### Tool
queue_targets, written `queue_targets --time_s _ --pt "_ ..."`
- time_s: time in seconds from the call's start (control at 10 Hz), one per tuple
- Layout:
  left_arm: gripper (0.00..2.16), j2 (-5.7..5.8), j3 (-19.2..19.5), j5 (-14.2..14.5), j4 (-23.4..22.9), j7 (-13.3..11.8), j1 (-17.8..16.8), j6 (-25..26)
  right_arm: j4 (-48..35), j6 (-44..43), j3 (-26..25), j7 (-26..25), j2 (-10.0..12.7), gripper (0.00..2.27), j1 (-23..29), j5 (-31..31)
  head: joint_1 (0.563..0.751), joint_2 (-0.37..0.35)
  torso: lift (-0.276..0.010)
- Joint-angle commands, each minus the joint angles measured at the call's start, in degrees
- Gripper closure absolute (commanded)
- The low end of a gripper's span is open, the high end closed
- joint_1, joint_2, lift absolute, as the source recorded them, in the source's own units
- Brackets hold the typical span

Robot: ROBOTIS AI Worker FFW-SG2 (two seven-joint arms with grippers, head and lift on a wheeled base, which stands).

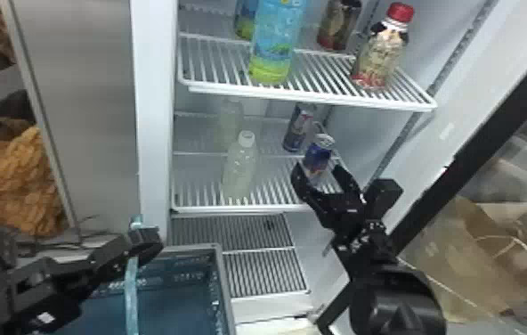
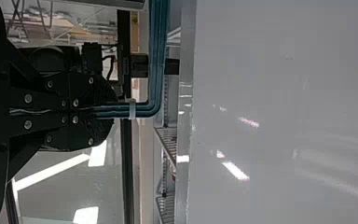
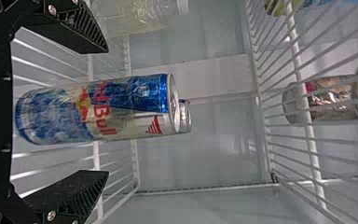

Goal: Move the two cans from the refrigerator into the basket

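Note:
My right gripper (image 1: 324, 180) is at the middle shelf of the refrigerator, its fingers apart on either side of the front can (image 1: 318, 153). In the right wrist view, that blue and silver can (image 3: 98, 109) stands between the spread fingers of my right gripper (image 3: 100, 112), with gaps on both sides. The second can (image 1: 298, 127) stands behind it on the same shelf. At the lower left, my left gripper (image 1: 135, 243) is at the handle of the blue basket (image 1: 224, 285). In the left wrist view, my left gripper (image 2: 105, 112) is shut on the basket's handle (image 2: 156, 60).
A clear bottle (image 1: 240, 169) stands left of the cans. The upper shelf (image 1: 311, 96) holds a blue-green bottle (image 1: 276, 44) and a red-capped bottle (image 1: 380, 55) above them. The refrigerator's side wall (image 1: 414, 156) rises close to the right arm.

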Motion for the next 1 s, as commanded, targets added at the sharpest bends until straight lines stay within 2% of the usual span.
queue_targets --time_s 0.0,0.7,0.9 --pt "1.2 0.01 -0.1 0.0 0.0 0.0 -0.1 0.0 2.2 0.0 0.9 0.0 -0.2 0.11 -2.3 0.7 0.695 -0.305 -0.218" --pt "1.2 0.01 -0.1 0.1 0.1 0.0 0.0 0.0 6.3 1.4 1.6 -1.1 -0.3 0.12 -6.8 2.0 0.695 -0.285 -0.218" --pt "1.2 0.01 -0.1 0.1 0.0 0.0 0.0 0.0 6.3 3.5 1.6 -1.1 -0.3 0.27 -6.9 1.8 0.695 -0.284 -0.218"
